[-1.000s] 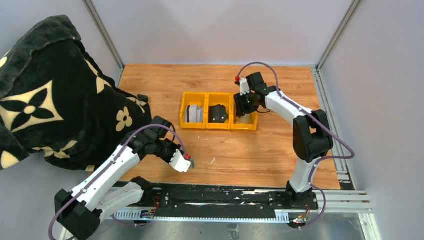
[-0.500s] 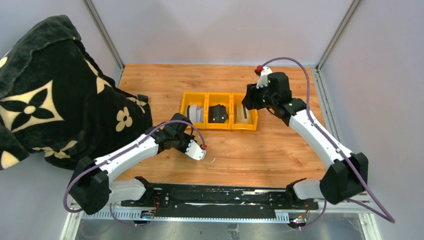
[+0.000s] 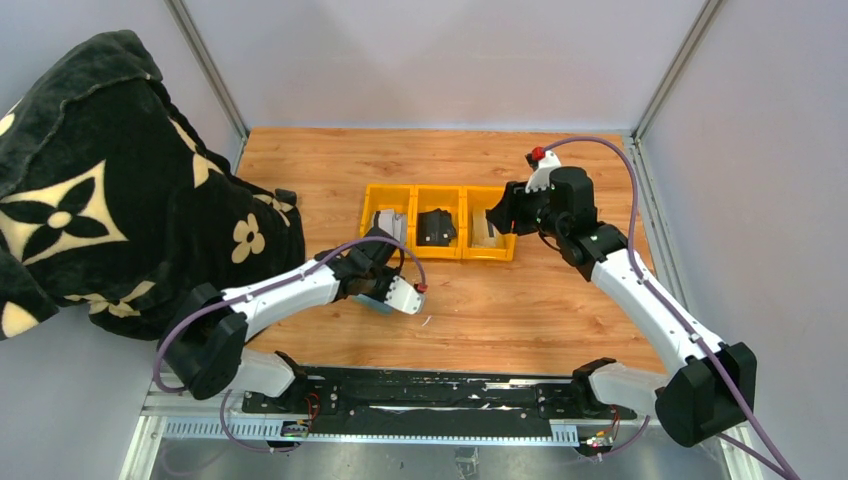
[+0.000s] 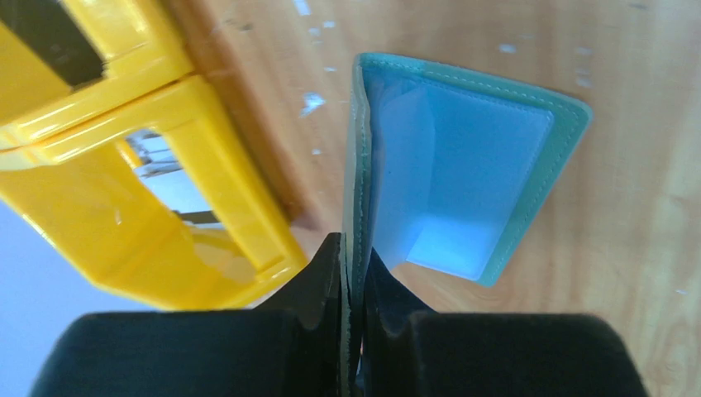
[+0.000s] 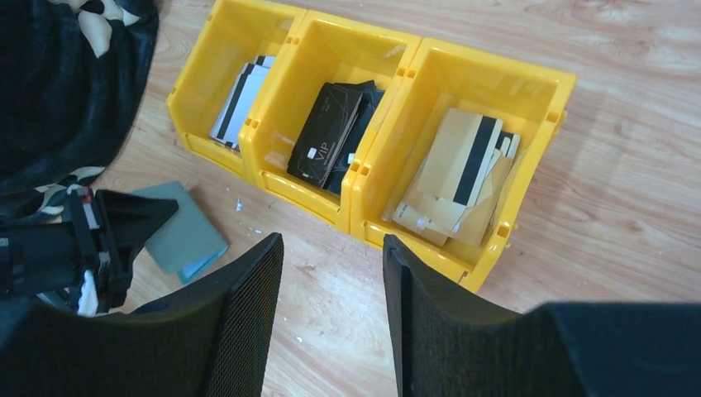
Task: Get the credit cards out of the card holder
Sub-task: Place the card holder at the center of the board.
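A black blanket (image 3: 90,200) with cream flowers drapes the left of the wooden table (image 3: 300,160). Left of centre, the left gripper (image 4: 354,252) pinches one flap of the open card holder (image 4: 463,182), just before the yellow tray (image 3: 440,252). The tray holds pale grey credit cards (image 5: 240,99), black cards (image 5: 331,132) and tan-gold credit cards (image 5: 463,174). The right gripper (image 5: 331,241) hangs over its right end, jaws parted, holding nothing

Looks down between spread, empty fingers of right pincer (image 5: 331,248). Shows yellow tray (image 5: 488,73) on wood counter (image 5: 620,207): pale striped cards (image 5: 240,99) in left compartment, black cards (image 5: 326,132) in middle, tan-gold striped cards (image 5: 459,169) in right. Grey-green card holder (image 5: 182,231) near tray's left front, left pincer (image 5: 157,219) at its edge. Black blanket (image 5: 66,83) top left.
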Tool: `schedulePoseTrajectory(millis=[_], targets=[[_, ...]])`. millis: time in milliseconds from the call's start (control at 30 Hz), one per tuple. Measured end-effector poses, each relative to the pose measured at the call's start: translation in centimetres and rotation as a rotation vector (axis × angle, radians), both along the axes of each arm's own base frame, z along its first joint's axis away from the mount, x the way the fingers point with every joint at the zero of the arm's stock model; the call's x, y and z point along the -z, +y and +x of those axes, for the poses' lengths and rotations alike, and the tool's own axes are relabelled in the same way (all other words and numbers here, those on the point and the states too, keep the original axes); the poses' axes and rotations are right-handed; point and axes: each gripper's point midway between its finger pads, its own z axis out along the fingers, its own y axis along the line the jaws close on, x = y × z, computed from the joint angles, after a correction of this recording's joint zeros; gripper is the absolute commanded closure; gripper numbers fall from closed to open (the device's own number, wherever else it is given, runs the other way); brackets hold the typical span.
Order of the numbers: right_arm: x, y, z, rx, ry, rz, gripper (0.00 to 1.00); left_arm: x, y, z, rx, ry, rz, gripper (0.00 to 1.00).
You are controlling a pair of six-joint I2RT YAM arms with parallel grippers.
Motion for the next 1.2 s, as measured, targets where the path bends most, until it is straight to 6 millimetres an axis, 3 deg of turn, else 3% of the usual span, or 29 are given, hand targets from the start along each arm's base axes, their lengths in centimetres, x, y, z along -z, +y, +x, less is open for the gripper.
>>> schedulePoseTrajectory(millis=[100, 267, 400, 733, 767, 800, 833, 867, 933, 1067, 1200], targets=[[0.5, 0.0, -0.3, 0.005, 0.019, 0.009, 0.49, -0.8, -0.8, 2.1, -0.061, -0.040, -0.004, 0.89], [0.7, -0.1, -0.5, 0.010, 0.025, 0.015, 0.48, -1.8, -1.9, 3.9, -0.137, -0.080, -0.062, 0.59], [0.7, -0.3, -0.9, 0.012, 0.023, 0.015, 0.48, -1.6, -2.1, 2.5, -0.160, -0.017, -0.095, 0.50], [1.5, -0.3, -1.1, 0.020, 0.047, 0.020, 0.48, 0.6, -1.1, -2.3, -0.152, 0.167, -0.104, 0.50], [1.7, -0.4, -1.2, 0.023, 0.051, 0.020, 0.48, 0.7, -1.1, -2.6, -0.152, 0.179, -0.103, 0.45], [1.8, -0.4, -1.2, 0.027, 0.055, 0.018, 0.47, 0.8, -1.1, -2.8, -0.155, 0.191, -0.106, 0.33], [2.0, -0.5, -1.3, 0.031, 0.057, 0.016, 0.45, 0.8, -1.1, -3.1, -0.160, 0.205, -0.109, 0.09], [2.1, -0.7, -1.3, 0.039, 0.056, 0.013, 0.44, 0.9, -1.1, -3.4, -0.167, 0.223, -0.110, 0.02], [2.3, -1.2, -1.5, 0.056, 0.053, 0.005, 0.38, 0.6, -1.2, -3.9, -0.178, 0.257, -0.115, 0.00], [2.5, -2.6, -1.9, 0.116, 0.027, -0.020, 0.26, -1.6, -1.5, -3.6, -0.264, 0.335, -0.209, 0.00], [3.5, -5.1, -2.0, 0.223, 0.001, -0.075, 0.23, -7.3, -0.6, -0.4, -0.423, 0.318, -0.425, 0.00]])
